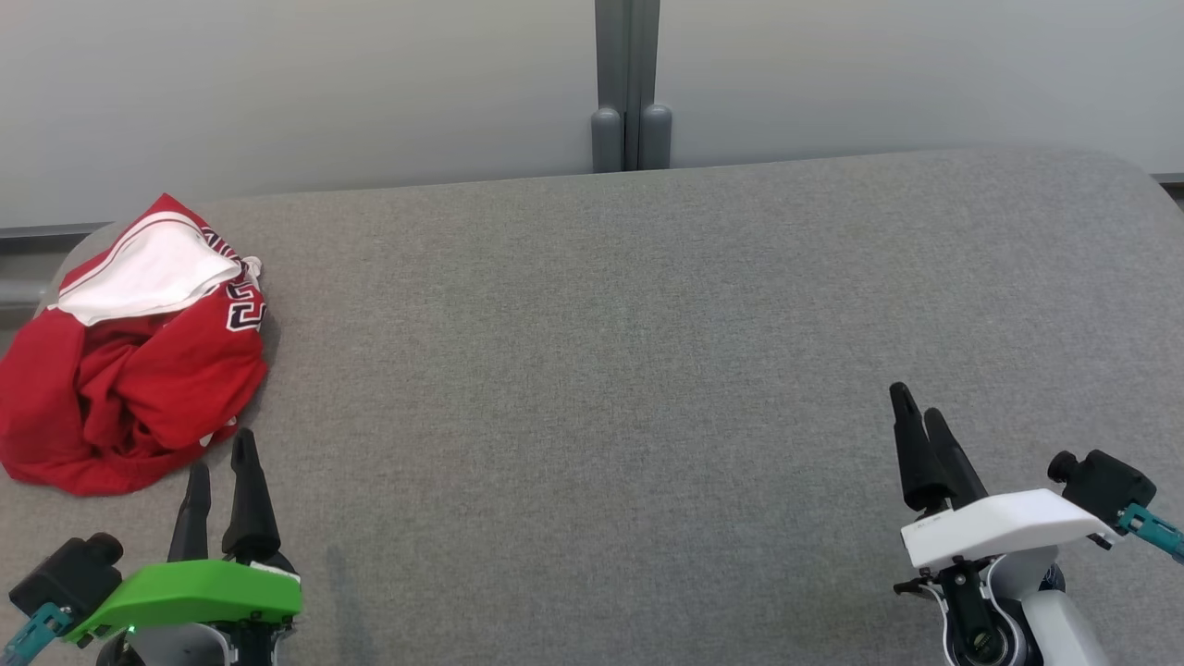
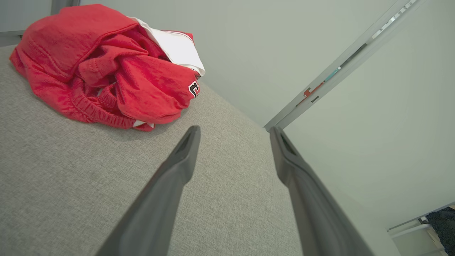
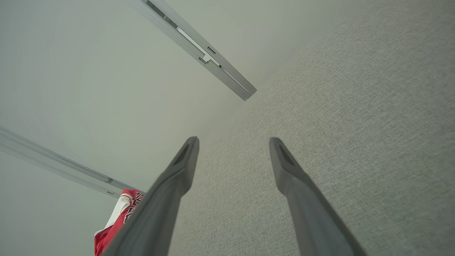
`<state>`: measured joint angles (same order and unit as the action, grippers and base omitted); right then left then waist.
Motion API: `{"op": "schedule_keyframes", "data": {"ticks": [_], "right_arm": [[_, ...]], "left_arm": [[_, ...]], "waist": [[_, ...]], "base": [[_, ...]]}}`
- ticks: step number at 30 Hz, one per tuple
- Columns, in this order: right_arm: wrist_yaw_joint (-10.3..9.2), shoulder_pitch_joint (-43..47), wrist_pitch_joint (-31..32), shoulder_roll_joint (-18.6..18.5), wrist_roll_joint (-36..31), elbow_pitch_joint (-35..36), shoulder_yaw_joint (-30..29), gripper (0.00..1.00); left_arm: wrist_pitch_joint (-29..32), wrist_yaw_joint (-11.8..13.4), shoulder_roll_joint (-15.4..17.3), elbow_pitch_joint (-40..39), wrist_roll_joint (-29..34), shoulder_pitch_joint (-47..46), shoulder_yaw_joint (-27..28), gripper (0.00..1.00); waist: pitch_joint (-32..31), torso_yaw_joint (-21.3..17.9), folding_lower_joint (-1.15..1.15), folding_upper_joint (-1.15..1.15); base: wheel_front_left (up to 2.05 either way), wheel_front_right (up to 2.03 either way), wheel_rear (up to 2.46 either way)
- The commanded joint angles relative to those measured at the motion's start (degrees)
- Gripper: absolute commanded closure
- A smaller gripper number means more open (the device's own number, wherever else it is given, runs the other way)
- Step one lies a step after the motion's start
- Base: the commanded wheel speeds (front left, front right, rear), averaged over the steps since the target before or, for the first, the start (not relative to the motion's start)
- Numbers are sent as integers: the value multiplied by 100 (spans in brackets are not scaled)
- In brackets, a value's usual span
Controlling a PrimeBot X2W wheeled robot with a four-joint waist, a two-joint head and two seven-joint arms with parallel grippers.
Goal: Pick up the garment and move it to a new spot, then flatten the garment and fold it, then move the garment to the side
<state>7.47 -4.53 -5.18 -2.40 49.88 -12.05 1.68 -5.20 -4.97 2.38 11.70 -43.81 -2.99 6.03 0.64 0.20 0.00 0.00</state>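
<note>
My left end effector (image 1: 220, 453) hovers low over the grey fabric counter (image 1: 601, 370), its two long dark fingers spread apart and holding nothing. I judge they stand apart because the first step, picking up the garment, is not yet done, and the gap is ready to take a fold of cloth.

Just ahead of these fingertips, and slightly to their left, lies the garment (image 1: 139, 370): a red sports jersey with a white panel and dark numerals, crumpled in a loose heap. It is near my left end effector but not touching it. In the left wrist view its ribbed red hem is the nearest part, a likely place to pinch.

My right end effector (image 1: 916, 402) is well apart from the garment, across the counter. Its fingers are also spread, with nothing between them and bare counter beneath. I judge it waits there to leave the middle free, since the heap sits at a corner with too little room to flatten and fold.

Beyond both end effectors, a pale wall (image 1: 277, 92) rises behind the counter's far edge, split by a grey post (image 1: 629, 83).
</note>
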Motion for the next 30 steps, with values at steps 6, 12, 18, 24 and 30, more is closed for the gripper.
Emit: {"op": "schedule_keyframes", "data": {"ticks": [6, 12, 18, 24, 30], "right_arm": [[2, -133, -148, -39, -623, 99, 85, 0], [2, -139, -246, -41, -1040, 75, 106, 0], [2, -139, -339, -44, -1463, 31, 162, 0], [3, -156, -431, -46, -1911, -32, 192, 0], [3, -186, -514, -48, -2314, -90, 212, 0]], "left_arm": [[-148, 56, 71, 58, 632, -24, -30, 0], [-247, 93, 89, 171, 1060, -43, -61, 0], [-339, 132, 109, 238, 1462, -41, -85, 0], [-430, 152, 112, 257, 1792, -22, -105, 0], [-509, 176, 114, 293, 2104, -29, -130, 0]], "waist": [[-4, 0, 0, 0], [-5, 14, 0, 0], [-14, 25, 0, 0], [-23, 24, 0, 0], [-27, 26, 0, 0]], "base": [[0, 0, 0], [0, 0, 0], [0, 0, 0], [0, 0, 0], [0, 0, 0]]}}
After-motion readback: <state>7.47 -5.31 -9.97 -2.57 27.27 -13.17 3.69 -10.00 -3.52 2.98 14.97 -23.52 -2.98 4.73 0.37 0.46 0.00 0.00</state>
